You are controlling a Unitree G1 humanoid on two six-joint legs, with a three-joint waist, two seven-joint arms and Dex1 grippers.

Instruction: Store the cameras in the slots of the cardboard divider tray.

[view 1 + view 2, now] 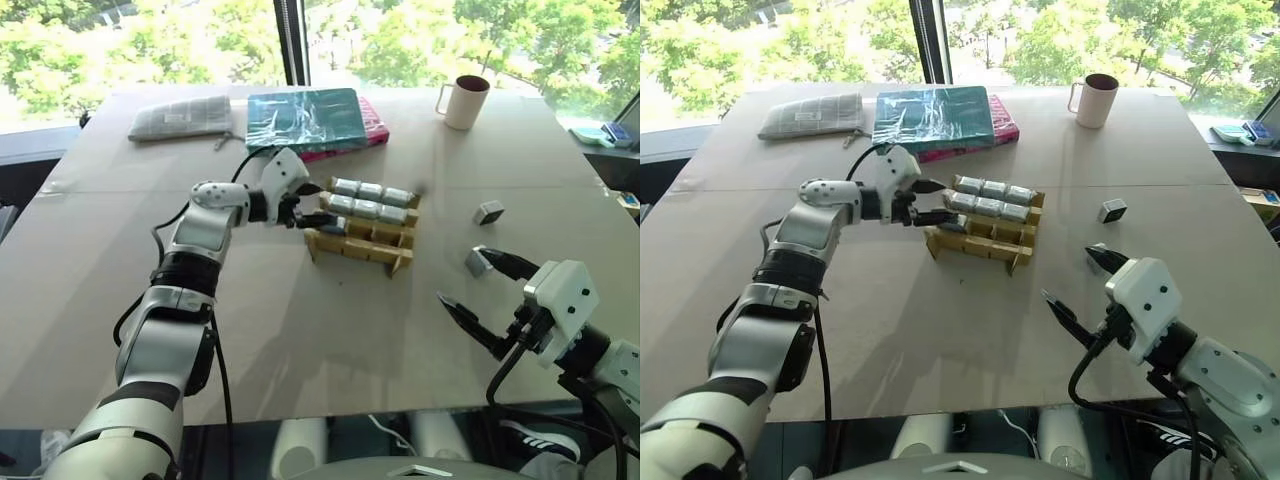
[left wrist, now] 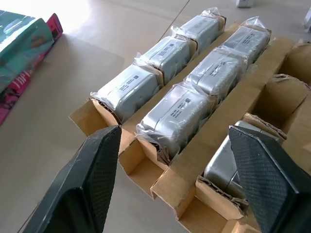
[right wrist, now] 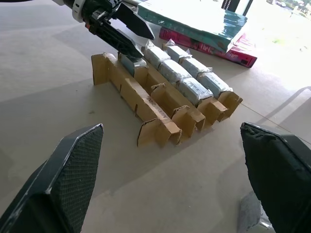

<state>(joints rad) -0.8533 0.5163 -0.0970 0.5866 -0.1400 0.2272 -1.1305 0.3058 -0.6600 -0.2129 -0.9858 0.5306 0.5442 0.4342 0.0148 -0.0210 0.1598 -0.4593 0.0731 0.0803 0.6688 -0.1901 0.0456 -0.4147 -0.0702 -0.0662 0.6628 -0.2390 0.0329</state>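
Note:
The cardboard divider tray (image 1: 372, 249) stands mid-table. Its two far rows each hold three wrapped silver cameras (image 1: 371, 191), seen close in the left wrist view (image 2: 170, 53). One more camera (image 2: 226, 167) sits in the left end of the third row. My left gripper (image 1: 328, 207) is open at that end of the tray, its fingers (image 2: 92, 179) spread on either side of the near rows and holding nothing. Two loose cameras lie to the right, one (image 1: 489, 211) farther and one (image 1: 477, 262) beside my right gripper (image 1: 460, 273), which is open and empty.
At the back of the table stand a white mug (image 1: 465, 100), a teal plastic-wrapped box (image 1: 305, 118) lying on a pink box (image 1: 372, 137), and a grey pouch (image 1: 180, 118). Small items (image 1: 605, 134) sit off the table's far right edge.

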